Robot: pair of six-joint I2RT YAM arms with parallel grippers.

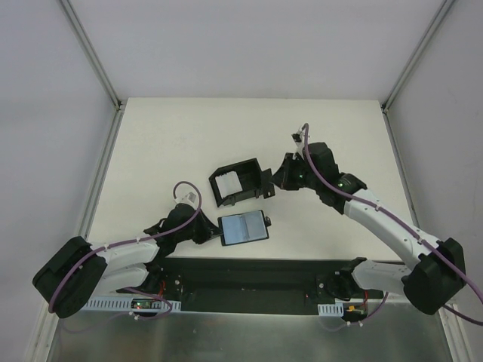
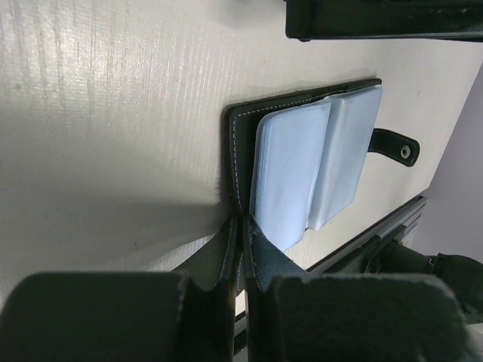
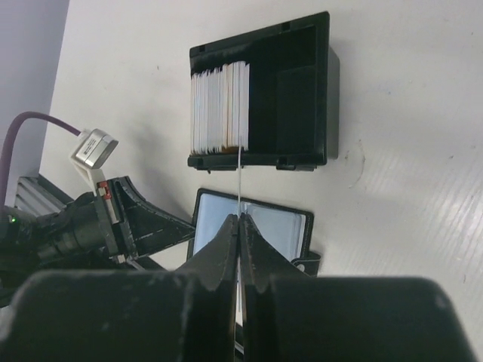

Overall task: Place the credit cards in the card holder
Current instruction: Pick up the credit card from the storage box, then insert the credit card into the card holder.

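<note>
The card holder (image 1: 243,227) lies open near the table's front edge, bluish-grey sleeves up, with its snap tab (image 2: 396,145) at the right. My left gripper (image 1: 214,232) is shut on its left cover edge; the left wrist view shows the cover (image 2: 235,170) pinched between the jaws (image 2: 242,228). The stack of pale credit cards (image 1: 225,183) stands on edge in a black open-topped box (image 1: 253,170). My right gripper (image 1: 272,183) is shut on one thin card, seen edge-on (image 3: 239,177) in the right wrist view, held up at the box's right end.
The black box (image 3: 302,90) sits just behind the card holder, with the card stack (image 3: 219,105) in its left part. The left arm's fingers (image 3: 139,222) lie left of the card holder. A metal rail (image 1: 249,271) runs along the table's front edge.
</note>
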